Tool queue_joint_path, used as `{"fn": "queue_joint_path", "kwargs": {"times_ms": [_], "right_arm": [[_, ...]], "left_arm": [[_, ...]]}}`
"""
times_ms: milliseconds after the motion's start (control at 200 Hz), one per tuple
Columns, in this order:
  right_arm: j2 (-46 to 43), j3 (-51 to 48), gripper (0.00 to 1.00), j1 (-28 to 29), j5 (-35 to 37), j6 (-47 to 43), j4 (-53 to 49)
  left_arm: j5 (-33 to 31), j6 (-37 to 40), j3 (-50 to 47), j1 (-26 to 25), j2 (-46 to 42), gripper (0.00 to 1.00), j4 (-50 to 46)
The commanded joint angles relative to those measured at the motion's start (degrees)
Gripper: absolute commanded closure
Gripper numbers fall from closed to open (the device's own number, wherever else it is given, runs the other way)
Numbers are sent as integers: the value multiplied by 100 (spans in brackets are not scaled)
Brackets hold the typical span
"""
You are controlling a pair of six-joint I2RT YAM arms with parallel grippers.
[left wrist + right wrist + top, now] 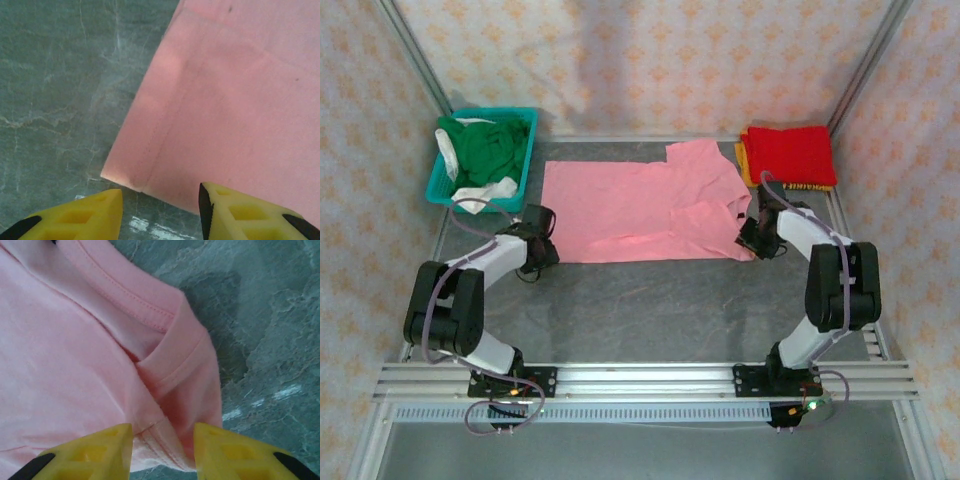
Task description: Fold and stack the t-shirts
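Pink shirt [640, 210]: flat, mid-desk [650, 310], toward far edge.
Left end effector [160, 192]: spread, straddling pink shirt's near-left corner, not pinching.
Right end effector [162, 427]: spread over folded hem at near-right corner, cloth between fingers, unpinched.
Red shirt [790, 152]: folded, far-right corner, atop orange-yellow shirt [744, 168].
Green shirt [485, 145]: in basket [438, 190], far-left corner.

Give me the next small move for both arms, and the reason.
Probably lower and close both grippers on the cloth. The pink t-shirt lies spread flat; the left gripper stands open at its hem corner, and the right gripper stands open astride a hemmed fold at the opposite end, so neither grips yet.
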Motion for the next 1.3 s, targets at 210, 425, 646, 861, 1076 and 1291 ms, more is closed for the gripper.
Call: {"fn": "queue_joint_path", "kwargs": {"times_ms": [210,425,646,861,1076,1291], "right_arm": [[98,-90,72,-33,81,-333,186],[334,-56,89,-149,36,-377,401],[278,189,100,-329,191,-440,304],[406,430,100,-554,401,-527,81],[717,514,93,-690,275,-580,-40],[388,561,68,-693,481,-487,-186]], "left_arm": [[-118,-21,-40,193,155,56,-303],[-175,40,7,233,175,56,-328],[-205,67,137,511,313,56,-495],[-240,204,442,570,503,57,-738],[-303,280,595,587,587,57,-860],[-279,211,588,580,174,54,-1010]]}}
